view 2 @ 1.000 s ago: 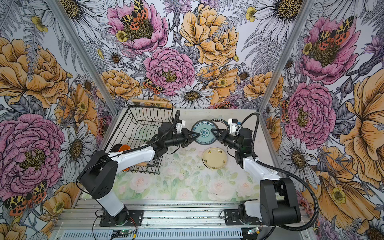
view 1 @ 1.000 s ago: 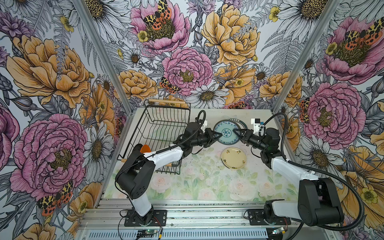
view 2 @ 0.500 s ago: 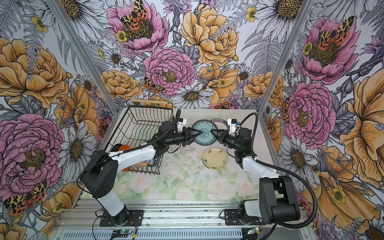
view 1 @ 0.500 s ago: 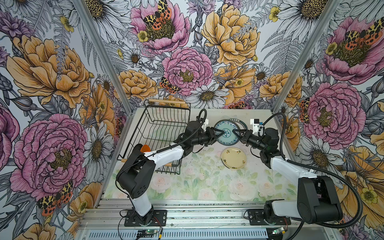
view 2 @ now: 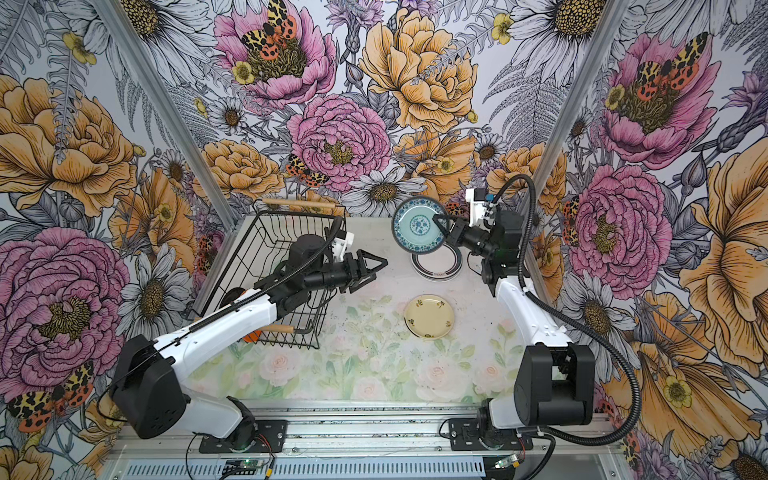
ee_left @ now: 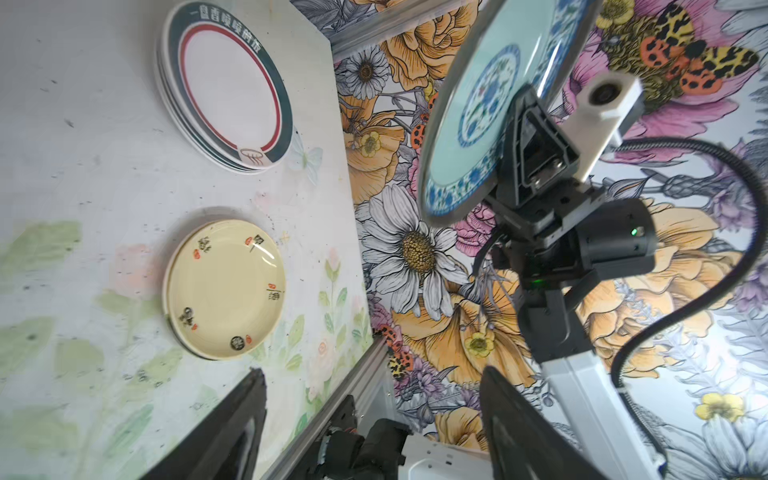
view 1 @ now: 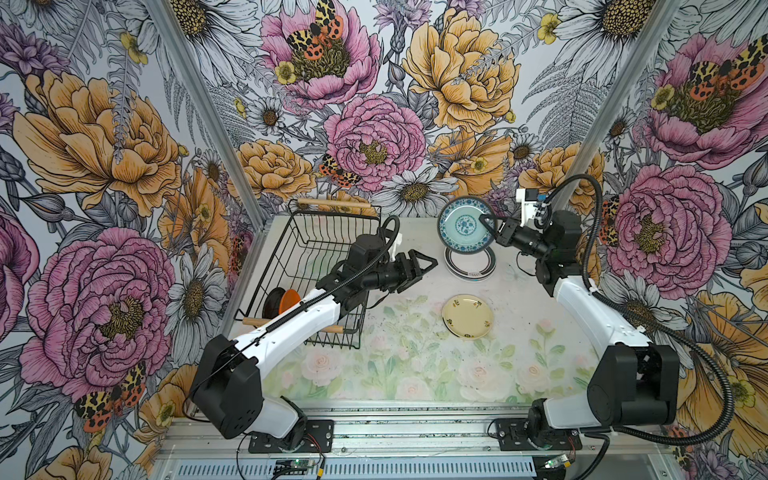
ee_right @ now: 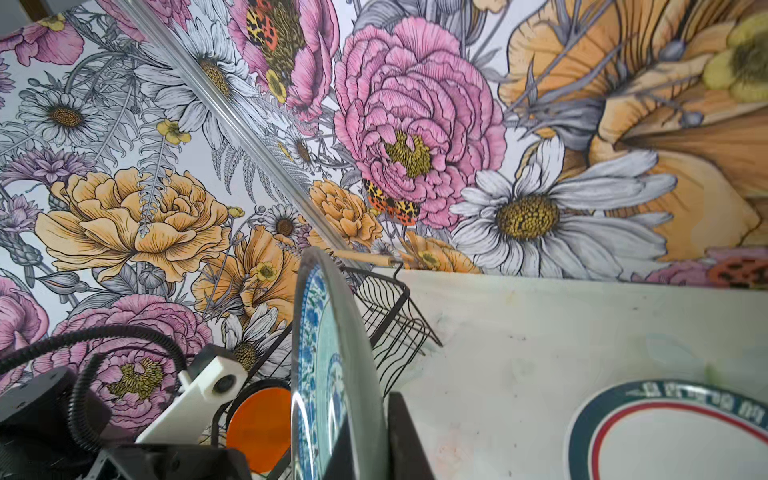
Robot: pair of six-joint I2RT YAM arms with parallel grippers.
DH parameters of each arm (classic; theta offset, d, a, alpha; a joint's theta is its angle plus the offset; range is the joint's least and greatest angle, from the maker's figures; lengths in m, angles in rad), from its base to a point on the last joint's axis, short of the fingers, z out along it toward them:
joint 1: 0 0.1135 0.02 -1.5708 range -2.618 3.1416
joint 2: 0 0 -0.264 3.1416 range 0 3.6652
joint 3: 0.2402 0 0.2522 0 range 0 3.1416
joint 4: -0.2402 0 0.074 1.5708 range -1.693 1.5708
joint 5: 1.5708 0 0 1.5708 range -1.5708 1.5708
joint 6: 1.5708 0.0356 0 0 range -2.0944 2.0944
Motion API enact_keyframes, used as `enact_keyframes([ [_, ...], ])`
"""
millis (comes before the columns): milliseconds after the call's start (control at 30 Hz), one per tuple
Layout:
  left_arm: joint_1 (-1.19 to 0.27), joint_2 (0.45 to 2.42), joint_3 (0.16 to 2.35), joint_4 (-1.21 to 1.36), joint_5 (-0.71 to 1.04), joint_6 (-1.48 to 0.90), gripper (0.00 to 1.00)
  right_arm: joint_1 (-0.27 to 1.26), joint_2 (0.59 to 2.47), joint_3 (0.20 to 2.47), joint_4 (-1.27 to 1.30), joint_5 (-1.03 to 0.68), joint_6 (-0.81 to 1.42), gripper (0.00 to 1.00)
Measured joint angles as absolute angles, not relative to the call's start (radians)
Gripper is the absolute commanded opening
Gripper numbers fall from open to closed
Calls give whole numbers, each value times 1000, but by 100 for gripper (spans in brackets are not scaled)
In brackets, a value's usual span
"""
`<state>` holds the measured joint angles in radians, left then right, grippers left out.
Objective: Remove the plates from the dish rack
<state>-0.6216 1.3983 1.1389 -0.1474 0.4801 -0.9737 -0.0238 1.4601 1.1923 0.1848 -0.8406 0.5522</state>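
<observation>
A teal-patterned plate hangs tilted on edge above the back right of the table, my right gripper shut on its rim. In the right wrist view the plate stands edge-on between the jaws. My left gripper is open and holds nothing, apart from the plate, by the dish rack's right side. The black wire dish rack holds an orange plate and a black plate at its near left end.
A stack of white plates with dark rims lies flat under the held plate. A cream floral plate lies in front of it. Flowered walls close in the table at the back and sides.
My left gripper opened, let go of the teal plate and drew back toward the rack. The right gripper kept its grip and now carries the plate alone, slightly higher.
</observation>
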Motion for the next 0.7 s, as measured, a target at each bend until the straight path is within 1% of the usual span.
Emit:
enact_keyframes([
  [100, -564, 1311, 1137, -274, 456, -903, 99, -51, 1515, 1322, 77, -833, 422, 0],
  [233, -457, 1195, 1119, -396, 431, -834, 99, -121, 1520, 1369, 2, -756, 326, 0],
  [367, -297, 1088, 1076, -508, 414, -797, 99, -212, 1500, 1371, -60, -623, 285, 0],
  [500, -124, 1025, 1039, -606, 414, -764, 99, -301, 1452, 1372, -185, -463, 271, 0],
  [600, -46, 1002, 1041, -679, 415, -733, 99, -353, 1391, 1372, -298, -336, 271, 0],
  [700, 1, 995, 1046, -739, 415, -700, 99, -374, 1308, 1357, -408, -222, 274, 0],
])
